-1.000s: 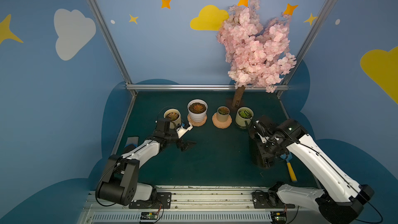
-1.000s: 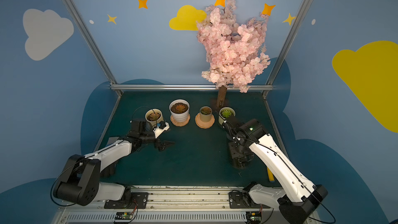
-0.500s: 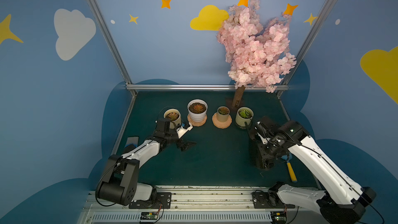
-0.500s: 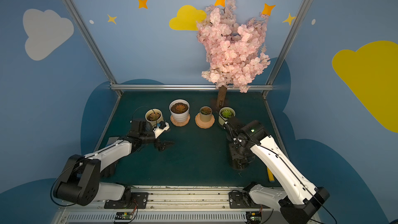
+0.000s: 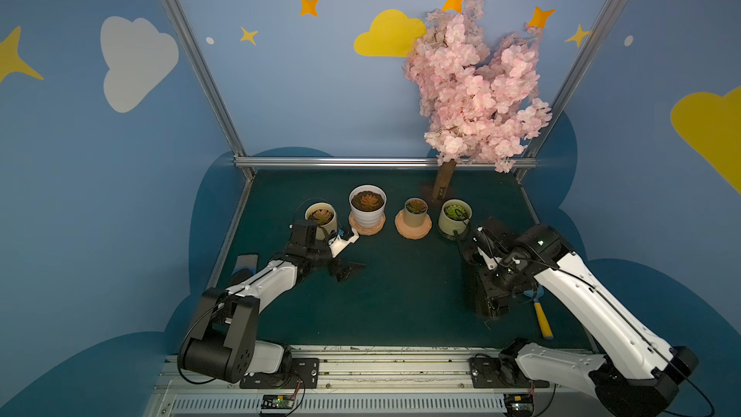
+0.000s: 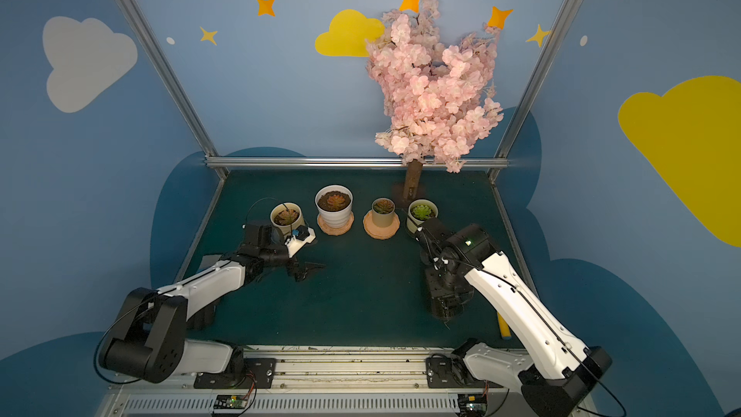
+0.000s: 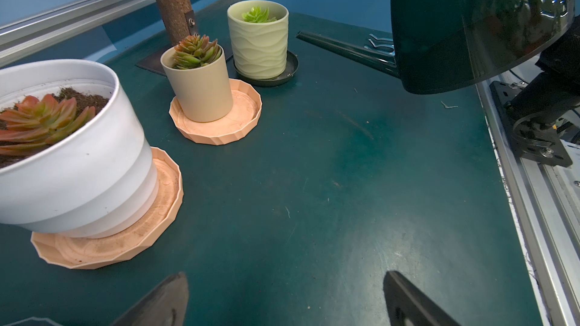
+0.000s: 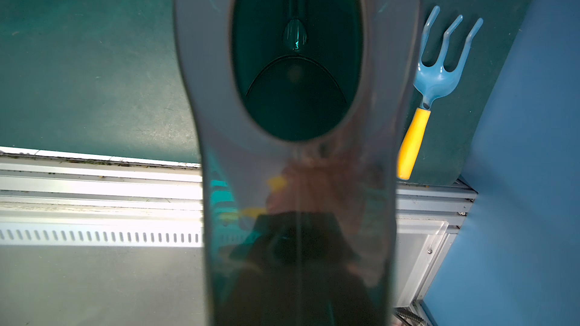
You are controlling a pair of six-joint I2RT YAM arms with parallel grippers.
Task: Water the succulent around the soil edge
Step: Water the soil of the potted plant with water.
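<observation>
One slow tilt will do: with the right end effector (image 5: 499, 274) clamped on the green watering can (image 7: 470, 26) and the left end effector (image 7: 282, 302) apart and empty, drip along the rim of the pale green pot (image 7: 259, 48) just beside the spout (image 7: 345, 48), never on its succulent (image 7: 257, 14).

Pink blossom tree (image 5: 477, 86) stands upright at back edge of green mat (image 5: 401, 294), right of centre. Blue hand rake (image 8: 420, 123), yellow handle, flat on mat near front-right corner.
</observation>
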